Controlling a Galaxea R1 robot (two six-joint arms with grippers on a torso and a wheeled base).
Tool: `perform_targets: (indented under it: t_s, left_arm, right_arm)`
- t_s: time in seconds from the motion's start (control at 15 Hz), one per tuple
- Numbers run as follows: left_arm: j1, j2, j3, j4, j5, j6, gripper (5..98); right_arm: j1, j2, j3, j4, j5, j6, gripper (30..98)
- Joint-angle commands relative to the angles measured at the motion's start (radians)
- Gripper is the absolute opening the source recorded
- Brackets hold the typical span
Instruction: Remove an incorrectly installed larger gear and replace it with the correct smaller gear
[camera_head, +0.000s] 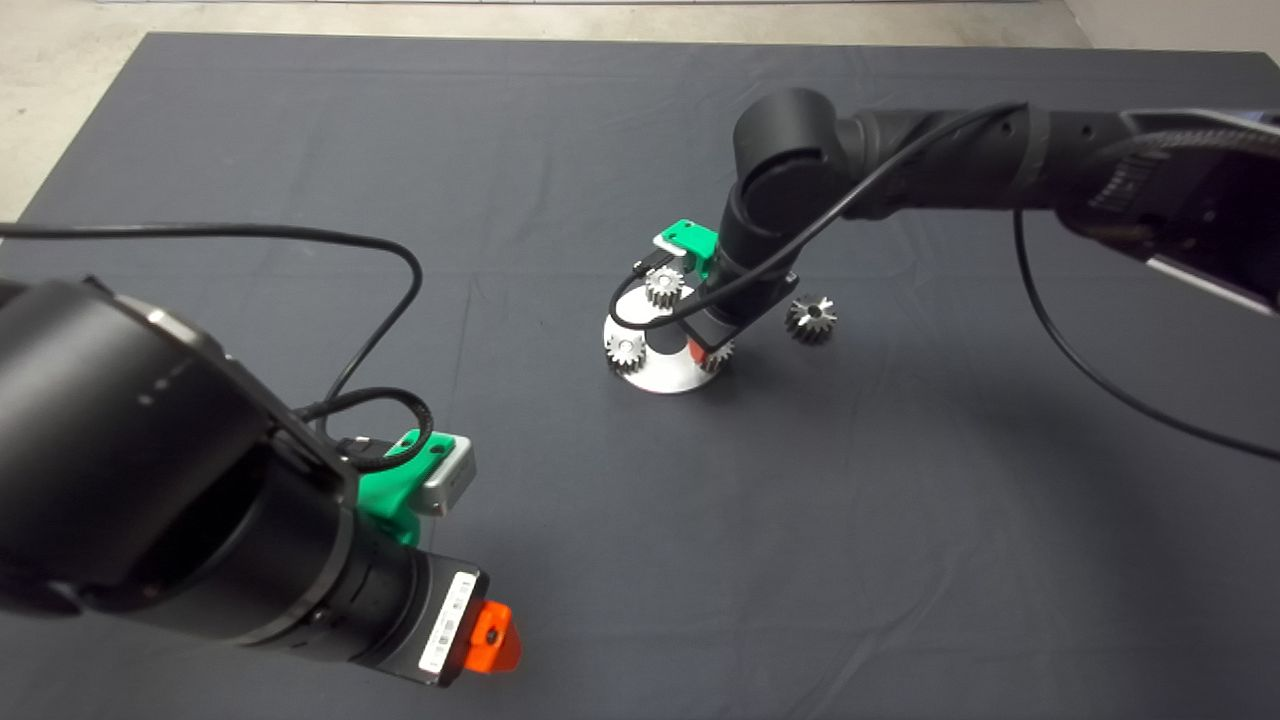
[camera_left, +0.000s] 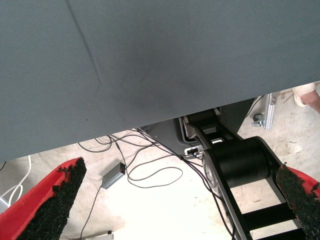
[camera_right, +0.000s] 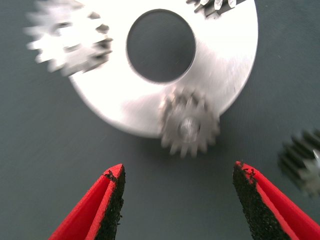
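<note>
A dark grey mat (camera_head: 560, 560) covers nearly the whole head view, with a strip of pale concrete floor (camera_head: 60, 110) along the top and upper left edges. Just right of centre lies a round silver plate (camera_head: 660, 375) with a large centre hole, flat on the mat. The smaller gear (camera_right: 190, 128) sits on the plate's rim at the plate's lower right in the head view, partly hidden there by the right arm; in the right wrist view it is a grey steel spur gear with short straight teeth and a pin in its bore, lying flat so that its axis stands upright. Two more silver spur gears are on the plate, one at its upper edge (camera_head: 664, 287) and one at its left edge (camera_head: 626, 350). The larger gear (camera_head: 811, 319) rests on the mat just right of the plate, apart from it: dark body, long slanted shiny teeth, its centre hole turned up and slightly toward the camera. The right gripper (camera_right: 177, 200) hangs over the plate's lower right edge, fingers spread wide with nothing between them, the smaller gear just beyond the tips. The left gripper (camera_left: 180, 200) waits at the lower left of the head view, its fingers wide apart and empty above the mat's near edge, the floor with cables showing past it.
</note>
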Motion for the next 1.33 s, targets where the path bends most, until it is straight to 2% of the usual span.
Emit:
perform_targets:
  t_s: [0.0,0.07,0.13,0.2,0.27,0.33,0.4,0.47,0.67,0.8,0.93,1.07,1.27]
  left_arm:
    - [-0.010,-0.001,0.017,-0.017,0.003,-0.001,98.2]
    - [-0.010,0.001,0.017,-0.017,0.003,0.002,98.2]
    - [-0.010,0.003,0.017,-0.017,0.001,0.002,98.2]
    - [-0.010,0.003,0.017,-0.017,0.001,0.003,98.2]
    - [-0.010,-0.004,0.016,-0.017,0.000,0.002,98.2]
    - [-0.010,0.003,0.016,-0.017,-0.002,0.002,98.2]
    - [-0.010,0.015,0.016,-0.017,-0.002,0.003,98.2]
    - [-0.010,0.017,0.016,-0.017,-0.002,-0.001,98.2]
    - [-0.010,0.016,0.017,-0.017,-0.003,-0.003,98.2]
    - [-0.010,0.045,0.017,-0.017,-0.003,0.000,98.2]
    - [-0.010,0.041,0.017,-0.017,-0.003,-0.003,98.2]
    - [-0.010,0.054,0.017,-0.017,-0.002,-0.001,98.2]
    - [-0.010,0.043,0.017,-0.017,-0.003,-0.003,98.2]
  right_arm:
    - [0.304,-0.230,0.459,0.309,-0.121,0.231,57.5]
    - [0.304,-0.305,0.587,0.307,-0.121,0.306,57.5]
    - [0.304,-0.382,0.713,0.309,-0.120,0.383,60.7]
    - [0.304,-0.438,0.795,0.309,-0.120,0.466,63.6]
    - [0.304,-0.488,0.888,0.307,-0.121,0.567,63.5]
    - [0.304,-0.509,0.960,0.306,-0.121,0.627,63.5]
    - [0.304,-0.515,0.976,0.310,-0.121,0.679,63.5]
    - [0.304,-0.514,0.983,0.313,-0.120,0.734,66.4]
    - [0.304,-0.512,0.984,0.313,-0.118,0.759,71.9]
    - [0.304,-0.503,0.984,0.315,-0.118,0.757,72.1]
    - [0.304,-0.513,0.984,0.315,-0.118,0.757,78.0]
    - [0.304,-0.506,0.984,0.315,-0.118,0.757,78.2]
    - [0.304,-0.505,0.984,0.315,-0.118,0.759,85.3]
